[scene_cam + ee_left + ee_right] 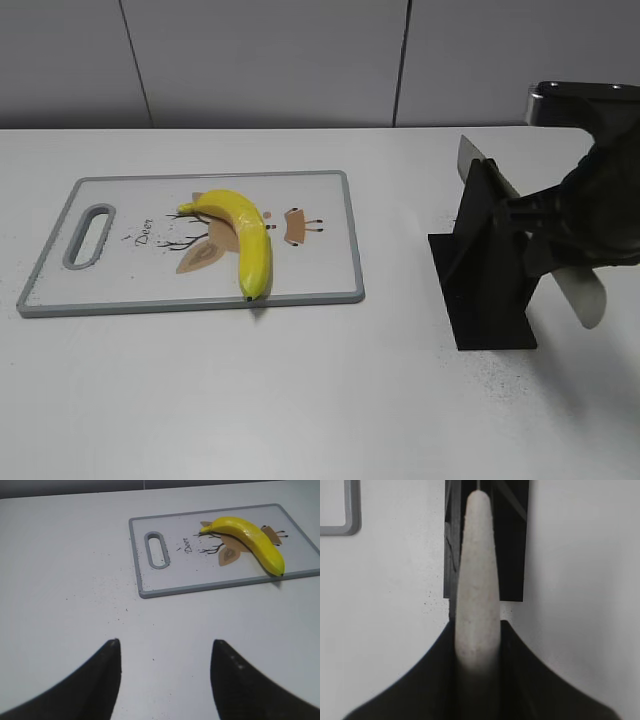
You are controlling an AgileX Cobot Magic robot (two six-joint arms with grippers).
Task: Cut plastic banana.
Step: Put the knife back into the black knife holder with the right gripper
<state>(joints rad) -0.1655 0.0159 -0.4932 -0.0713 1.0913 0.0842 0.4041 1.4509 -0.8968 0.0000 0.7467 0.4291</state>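
- White table point(300, 400) takes up pretty much everything, with dark specks scattered on it near the left gripper and by the stand.
- Next biggest is the grey-rimmed cutting board point(330, 240), lying flat on the left half of the table, handle slot at its left end and a little deer drawing with "Deer" printed on it.
- Black knife stand point(485, 270) sits on the right side, well apart from the board.
- Right gripper point(477, 645) is at the stand, both fingers clamped on the pale knife handle point(477, 580). The knife's grey blade tip point(468, 152) pokes up out of the stand's far side.
- Left gripper point(165, 655) hangs over bare table near the board, fingers spread wide, nothing between them.
- Plastic banana point(245, 235) lies on the board over the deer drawing, curving from the middle down to the near edge, its dark tip right at the rim. Neither gripper touches it.
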